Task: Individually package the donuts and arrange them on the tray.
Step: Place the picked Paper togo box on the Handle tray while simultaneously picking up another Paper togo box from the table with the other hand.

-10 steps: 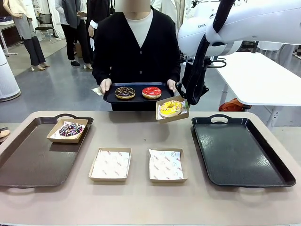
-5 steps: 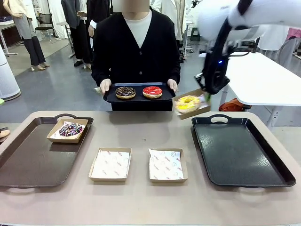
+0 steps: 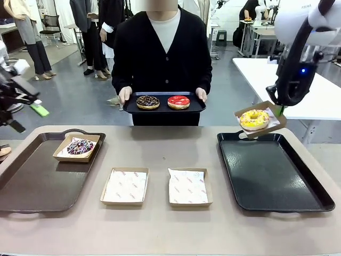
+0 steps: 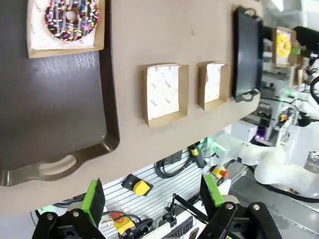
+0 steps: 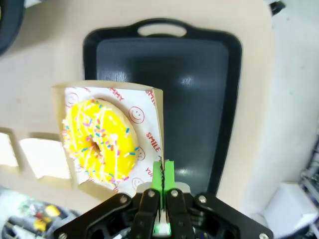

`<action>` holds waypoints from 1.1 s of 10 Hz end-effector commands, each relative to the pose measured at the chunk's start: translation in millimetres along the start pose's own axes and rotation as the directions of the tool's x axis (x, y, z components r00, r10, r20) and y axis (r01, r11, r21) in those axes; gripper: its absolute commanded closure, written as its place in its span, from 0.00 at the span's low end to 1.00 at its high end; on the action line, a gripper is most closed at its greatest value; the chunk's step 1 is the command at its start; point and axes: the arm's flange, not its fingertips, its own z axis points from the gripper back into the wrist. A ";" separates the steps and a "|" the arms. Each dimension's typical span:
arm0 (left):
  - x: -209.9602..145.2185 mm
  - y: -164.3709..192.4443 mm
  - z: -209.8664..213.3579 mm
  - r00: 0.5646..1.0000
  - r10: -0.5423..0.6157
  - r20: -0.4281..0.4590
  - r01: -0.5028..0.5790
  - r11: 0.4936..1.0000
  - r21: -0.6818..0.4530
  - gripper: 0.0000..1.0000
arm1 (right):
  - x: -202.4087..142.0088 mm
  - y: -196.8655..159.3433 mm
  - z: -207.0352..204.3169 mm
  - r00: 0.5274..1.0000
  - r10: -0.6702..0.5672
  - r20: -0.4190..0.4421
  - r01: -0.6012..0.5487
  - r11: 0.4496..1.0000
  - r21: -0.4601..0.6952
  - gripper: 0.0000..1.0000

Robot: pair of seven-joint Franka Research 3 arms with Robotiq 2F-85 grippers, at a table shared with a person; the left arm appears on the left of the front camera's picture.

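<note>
My right gripper (image 3: pixel 278 110) (image 5: pixel 163 175) is shut on the edge of a paper-lined cardboard box (image 3: pixel 260 118) with the yellow-iced donut (image 3: pixel 254 119) (image 5: pixel 101 142) in it, hanging just above the far left corner of the black tray (image 3: pixel 277 176) (image 5: pixel 199 74). A chocolate donut with white and purple topping (image 3: pixel 80 146) (image 4: pixel 70 17) sits boxed on the brown tray (image 3: pixel 32 184). The person holds a small black tray (image 3: pixel 164 108) bearing a dark chocolate donut (image 3: pixel 147 102) and a red-glazed donut (image 3: pixel 178 102). My left gripper (image 3: pixel 25 114) (image 4: pixel 152 196) hovers open at the far left, holding nothing.
Two empty paper-lined boxes (image 3: pixel 125 185) (image 3: pixel 189 186) lie side by side at the table's middle front. The person stands at the far edge, both hands on the small tray. A white table (image 3: pixel 298 85) stands behind the right arm.
My right arm has carried the boxed yellow donut rightward, from beside the person's tray to over the black tray's far corner. My left arm has come into view at the left.
</note>
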 end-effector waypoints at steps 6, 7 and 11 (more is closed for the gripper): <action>41.3 -79.4 -122.1 1.000 -0.023 -0.013 0.027 0.913 0.407 0.00 | 8.2 -6.9 -40.8 0.999 -0.005 -0.035 0.006 1.000 0.030 0.99; 41.7 -83.5 -138.5 1.000 -0.029 0.005 0.024 0.897 0.441 0.00 | 8.2 -6.9 -40.8 0.999 -0.005 -0.035 0.006 1.000 0.030 0.99; 31.0 -90.4 -207.9 0.995 -0.085 0.051 0.044 0.842 0.537 0.00 | 8.2 -6.9 -40.8 0.999 -0.005 -0.035 0.006 1.000 0.030 0.99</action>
